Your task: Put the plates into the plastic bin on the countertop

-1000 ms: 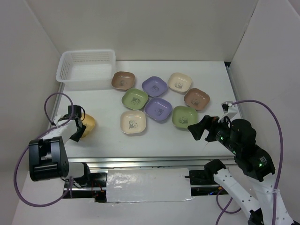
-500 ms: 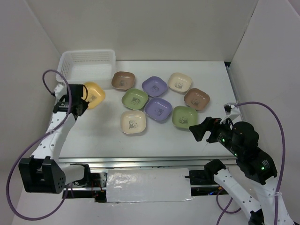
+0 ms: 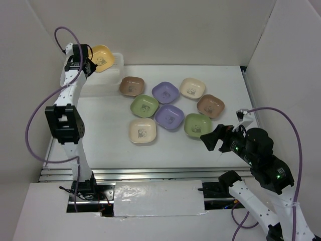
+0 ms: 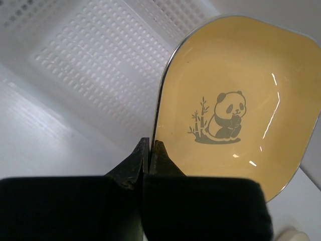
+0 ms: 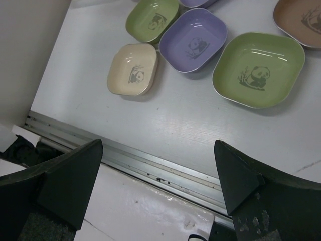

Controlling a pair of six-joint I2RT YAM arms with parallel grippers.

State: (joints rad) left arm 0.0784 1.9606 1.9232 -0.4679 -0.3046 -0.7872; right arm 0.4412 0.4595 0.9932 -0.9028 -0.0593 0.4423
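Noted left gripper (image 4: 149, 150) pressed together on the rim of the orange plate (image 4: 235, 100): a thin edge pinch, with the dish tilted and hanging clear above the far right part of the plastic bin (image 4: 90, 65). Saw bin floor bare where visible. Saw right gripper (image 5: 155, 150) spread wide and holding nothing, high over the front of the countertop (image 3: 100, 125), near the green plate (image 5: 258, 70). Counted eight other plates clustered on the countertop to the right of the bin.

Judged a slip or swing possible with so little rim in the pinch. Judged a release at this tilt liable to stand the dish on edge against the lattice, or to clip the bin's right rim and drop it outside, beside the brown plate (image 3: 132, 86).

Found little room behind the bin and toward the left wall (image 3: 25, 75). Found open countertop in front of the bin, and bare floor below for a lower, flatter release.
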